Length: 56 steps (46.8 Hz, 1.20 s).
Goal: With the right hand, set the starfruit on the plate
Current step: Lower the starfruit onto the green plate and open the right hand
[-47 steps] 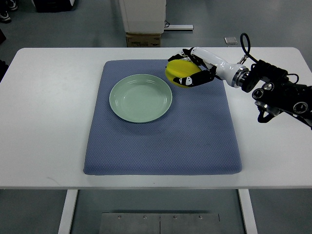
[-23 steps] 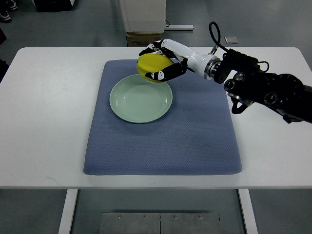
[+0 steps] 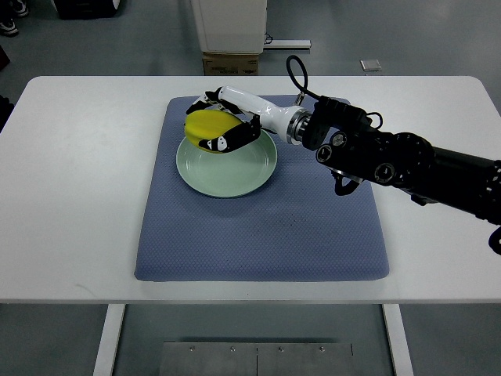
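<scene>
A yellow starfruit (image 3: 205, 126) is held in my right hand (image 3: 218, 125), whose black and white fingers are curled around it. The hand hangs over the far left part of a pale green plate (image 3: 235, 174), which lies on a blue mat (image 3: 266, 227). Whether the fruit touches the plate I cannot tell. My right arm (image 3: 391, 157) reaches in from the right edge across the mat's far side. The left arm does not show.
The mat lies in the middle of a white table (image 3: 70, 196). Beyond the table's far edge stand a cardboard box (image 3: 231, 63) and a white cabinet (image 3: 229, 23) on the floor.
My right hand has carried the starfruit leftward from the mat's far right area to above the plate's far left part. The arm has stretched further across the table.
</scene>
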Available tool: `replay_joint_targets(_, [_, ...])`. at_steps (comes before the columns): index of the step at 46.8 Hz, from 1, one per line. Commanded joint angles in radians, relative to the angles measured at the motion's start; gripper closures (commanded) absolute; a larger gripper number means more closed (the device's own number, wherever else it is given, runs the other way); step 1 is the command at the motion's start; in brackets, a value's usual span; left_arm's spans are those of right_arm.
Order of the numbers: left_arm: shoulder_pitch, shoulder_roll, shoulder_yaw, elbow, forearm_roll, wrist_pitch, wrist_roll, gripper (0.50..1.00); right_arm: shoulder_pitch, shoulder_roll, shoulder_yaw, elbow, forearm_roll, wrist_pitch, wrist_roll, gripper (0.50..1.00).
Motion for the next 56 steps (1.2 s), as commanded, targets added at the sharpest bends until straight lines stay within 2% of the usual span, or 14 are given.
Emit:
replay_joint_targets(1, [0.001,0.0,0.0,0.0,0.0,-0.001,0.0,0.5,-0.005,0.0,0.0,-0.013,0.0,0.0,-0.03,1.0])
replay_joint_targets(11, [0.001,0.0,0.0,0.0,0.0,0.0,0.0,0.5,-0.028,0.0,0.0,-0.027,0.0,0.008,-0.093,1.0])
replay_joint_targets(28, [-0.001,0.0,0.0,0.0,0.0,0.0,0.0,0.5,-0.043,0.0,-0.012,-0.027,-0.002,0.011,-0.105,1.0])
replay_joint_targets(36, [0.001,0.0,0.0,0.0,0.0,0.0,0.0,0.5,-0.06,0.0,-0.012,-0.027,-0.002,0.011,-0.153,1.0])
replay_joint_targets(44, [-0.001,0.0,0.0,0.0,0.0,0.0,0.0,0.5,-0.068,0.0,-0.012,-0.027,-0.002,0.009,-0.173,1.0])
replay_joint_targets(47, [-0.001,0.0,0.0,0.0,0.0,0.0,0.0,0.5,-0.074,0.0,-0.012,-0.027,-0.002,0.009,-0.18,0.955])
replay_joint_targets(56, [0.001,0.0,0.0,0.0,0.0,0.0,0.0,0.5,-0.077,0.0,-0.011,-0.027,-0.002,0.009,-0.188,0.754])
